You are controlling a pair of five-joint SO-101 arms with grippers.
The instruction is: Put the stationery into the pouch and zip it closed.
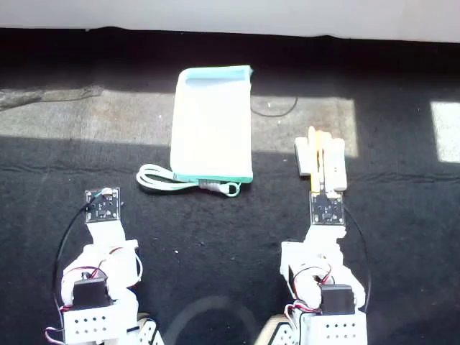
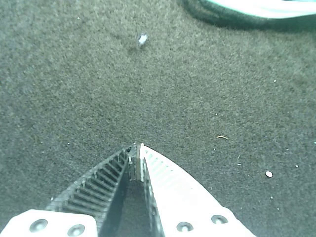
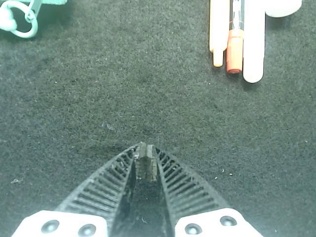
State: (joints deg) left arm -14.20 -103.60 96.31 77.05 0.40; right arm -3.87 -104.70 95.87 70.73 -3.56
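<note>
Lying ahead of the right gripper (image 3: 146, 160), untouched: the stationery (image 3: 236, 37).

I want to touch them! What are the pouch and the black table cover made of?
The pouch looks like smooth plastic or coated fabric: pale, with teal edging. The table cover looks like felt or short carpet: matte, fuzzy, holding lint.

Pouch (image 1: 212, 122) white, mint trim. Pens (image 3: 232, 37) ahead of right gripper (image 3: 146, 165) jaws orange, white. Mat (image 1: 230, 230) black. Left gripper (image 2: 136, 150) jaws black, white.
</note>
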